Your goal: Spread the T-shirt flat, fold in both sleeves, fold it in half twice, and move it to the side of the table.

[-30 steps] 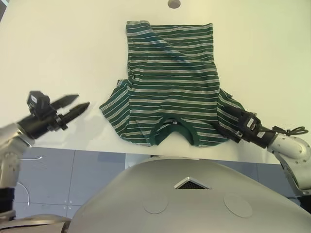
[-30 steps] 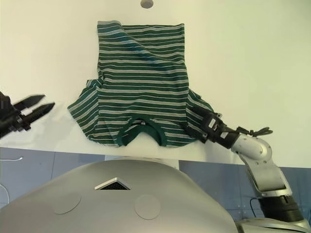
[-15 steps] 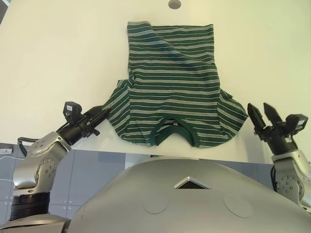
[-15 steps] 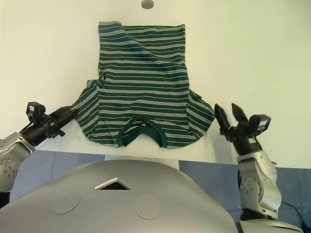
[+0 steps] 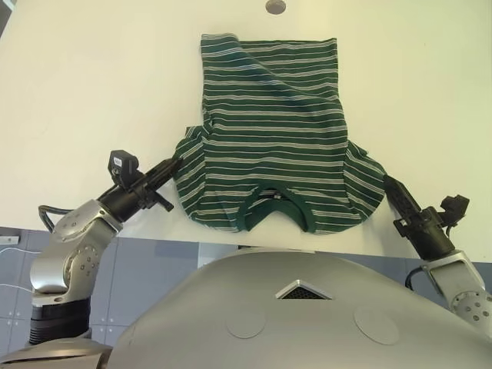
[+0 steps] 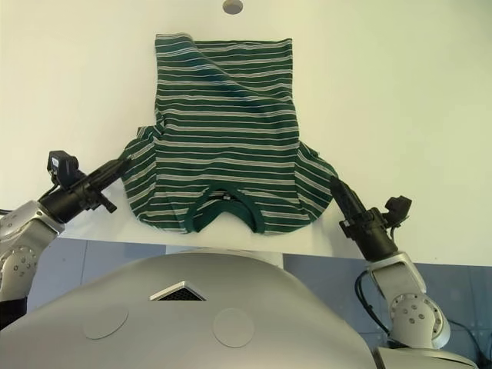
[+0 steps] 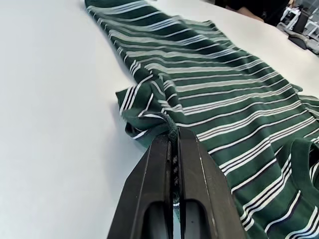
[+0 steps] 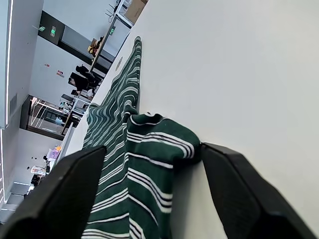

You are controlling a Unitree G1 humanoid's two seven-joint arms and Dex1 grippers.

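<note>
A green T-shirt with white stripes [image 5: 269, 123] lies on the white table [image 5: 92, 92], collar toward me and hem at the far side. Its body is roughly flat, with a crease near the far left corner. My left gripper [image 5: 171, 165] is at the left sleeve [image 5: 187, 154]. In the left wrist view, that gripper [image 7: 172, 137] is shut, with the sleeve's hem pinched at its tips. My right gripper [image 5: 390, 187] sits low at the edge of the right sleeve [image 5: 367, 173]. In the right wrist view, it [image 8: 152, 148] is open, its fingers on either side of the bunched sleeve [image 8: 154, 164].
A small grey round disc [image 5: 274, 6] is set in the table at the far edge, beyond the shirt's hem. The table's near edge runs just below the collar. Bare tabletop stretches wide to the left and right of the shirt.
The left gripper moved in from the left and shut on the left sleeve's hem. The right gripper let go of the right sleeve, lifted off open, then came down at its edge again.
</note>
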